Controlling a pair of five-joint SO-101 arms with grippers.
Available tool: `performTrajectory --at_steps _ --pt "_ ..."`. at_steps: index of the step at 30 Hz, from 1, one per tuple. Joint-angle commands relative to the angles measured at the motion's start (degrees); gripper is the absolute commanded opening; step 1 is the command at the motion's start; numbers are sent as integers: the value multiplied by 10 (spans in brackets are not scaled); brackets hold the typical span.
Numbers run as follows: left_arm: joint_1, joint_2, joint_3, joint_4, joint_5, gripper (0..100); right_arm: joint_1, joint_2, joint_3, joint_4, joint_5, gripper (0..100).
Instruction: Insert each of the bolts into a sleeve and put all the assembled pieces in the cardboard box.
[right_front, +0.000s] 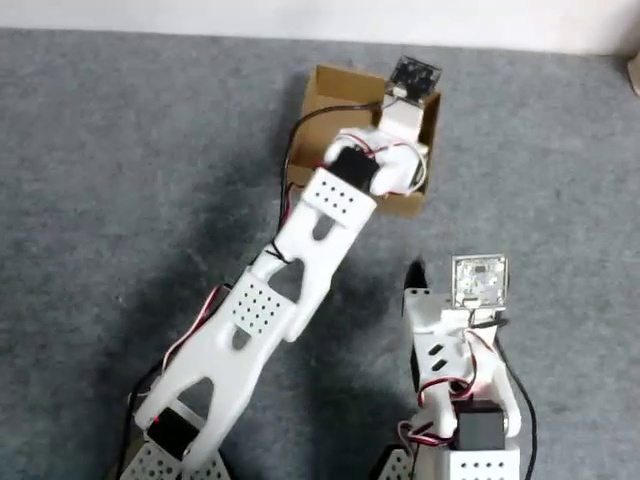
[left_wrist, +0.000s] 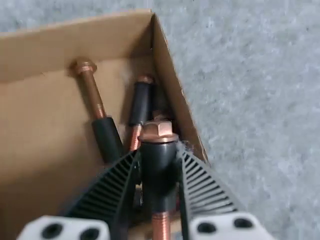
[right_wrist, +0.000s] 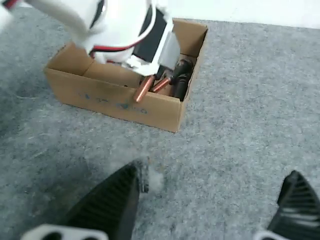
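My left gripper (left_wrist: 157, 162) is shut on a black sleeve with a copper bolt (left_wrist: 158, 132) through it, held tilted above the right end of the cardboard box (left_wrist: 45, 45). At least three more assembled pieces lie on the box floor: one with a long bare bolt shank (left_wrist: 100, 120), the others nearer the corner (left_wrist: 141, 102). In the high view the left arm (right_front: 320, 215) stretches to the box (right_front: 335, 90). The right wrist view shows the box (right_wrist: 110, 97) with copper bolt ends (right_wrist: 142, 90) and black sleeves (right_wrist: 180, 77) inside. My right gripper (right_wrist: 205, 205) is open above the carpet, nothing between its fingers.
Grey carpet (right_front: 120, 160) covers the table on all sides of the box. The right arm (right_front: 465, 340) sits near the front edge, a short way in front of the box. A white wall runs along the far edge.
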Motion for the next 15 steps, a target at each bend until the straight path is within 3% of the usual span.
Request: performTrajectory --at_steps 1,7,10,15 --pt "3 -6 -28 -53 -2 5 4 -3 -21 2 -5 376" --pt "-8 41 -28 -174 4 5 4 -3 -21 1 -4 376" --pt "-16 63 -28 -220 41 5 4 -3 -21 -5 -2 376" --pt "-16 82 -28 -225 44 5 5 -3 11 -46 -1 376"
